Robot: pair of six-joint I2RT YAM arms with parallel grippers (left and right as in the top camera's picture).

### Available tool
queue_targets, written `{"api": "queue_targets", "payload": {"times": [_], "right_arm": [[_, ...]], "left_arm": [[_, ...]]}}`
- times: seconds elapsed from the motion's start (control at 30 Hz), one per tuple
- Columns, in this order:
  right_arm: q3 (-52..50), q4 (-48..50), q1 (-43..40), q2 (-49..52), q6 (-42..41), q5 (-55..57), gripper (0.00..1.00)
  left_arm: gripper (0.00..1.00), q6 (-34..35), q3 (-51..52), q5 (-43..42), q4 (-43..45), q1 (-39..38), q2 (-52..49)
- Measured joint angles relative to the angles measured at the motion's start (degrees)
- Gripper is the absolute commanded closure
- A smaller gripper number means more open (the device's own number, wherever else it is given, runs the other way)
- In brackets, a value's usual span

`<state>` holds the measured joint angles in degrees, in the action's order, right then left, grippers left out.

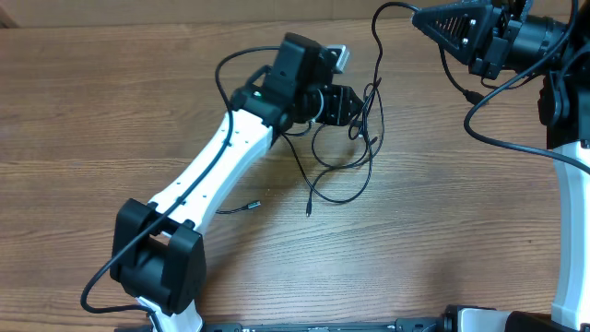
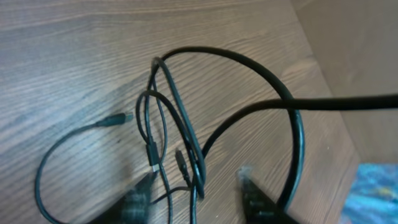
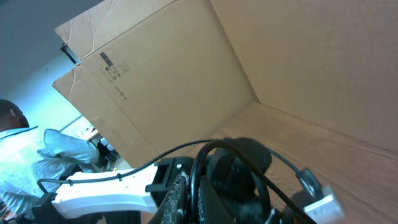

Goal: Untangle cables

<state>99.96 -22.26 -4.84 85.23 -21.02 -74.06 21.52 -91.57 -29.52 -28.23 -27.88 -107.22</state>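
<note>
Cables [image 1: 367,138], thin, black and flexible, lie in a loose tangle on the brown wood-grain table [image 1: 92,120], at about 1 o'clock from the table centre in the overhead view. Two loose strands trail out at 7 o'clock of the tangle and end in small plug ends [image 1: 254,204], well apart from the main knot. I read the left gripper [image 1: 361,112] as sitting at 9 o'clock of the tangle, just beside it. In the left wrist view [image 2: 196,196] its fingers [image 2: 255,199] are blurred but stand apart, with several strands of the bundle [image 2: 188,137] running between them; I see no strand pinched. One more plug end [image 2: 121,118] lies on the wood at 9 o'clock of that bundle. The right gripper [image 1: 419,14] is raised at 2 o'clock of the tangle, near the far edge. Its jaws are closed, and one strand arcs from its tip down into the knot, so I take it as gripping that strand. The right wrist view shows mainly a tan cardboard box [image 3: 186,81]. I cannot make out that gripper's own fingers there.
</note>
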Motion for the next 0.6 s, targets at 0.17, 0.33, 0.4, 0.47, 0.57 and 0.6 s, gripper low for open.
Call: {"api": "queue_targets", "payload": {"times": [0.17,0.33,0.4,0.47,0.57,0.6], "right_arm": [[0.0,0.0,0.0,0.0,0.0,0.0,0.96],[0.0,0.0,0.0,0.0,0.0,0.2,0.96],[0.0,0.0,0.0,0.0,0.0,0.2,0.96],[0.0,0.0,0.0,0.0,0.0,0.2,0.96],[0.0,0.0,0.0,0.0,0.0,0.2,0.97],[0.0,0.0,0.0,0.0,0.0,0.2,0.96]], "left_arm": [[0.37,-0.4,0.0,-4.4,0.1,3.6,0.0],[0.42,-1.0,0.0,-9.1,0.5,4.0,0.0],[0.41,-1.9,0.0,-10.4,0.4,3.1,0.0],[0.42,-2.6,0.0,-11.2,0.4,2.2,0.0],[0.41,-3.6,0.0,-12.0,0.0,1.0,0.0],[0.42,-4.0,0.0,-12.1,0.0,0.6,0.0]]}}
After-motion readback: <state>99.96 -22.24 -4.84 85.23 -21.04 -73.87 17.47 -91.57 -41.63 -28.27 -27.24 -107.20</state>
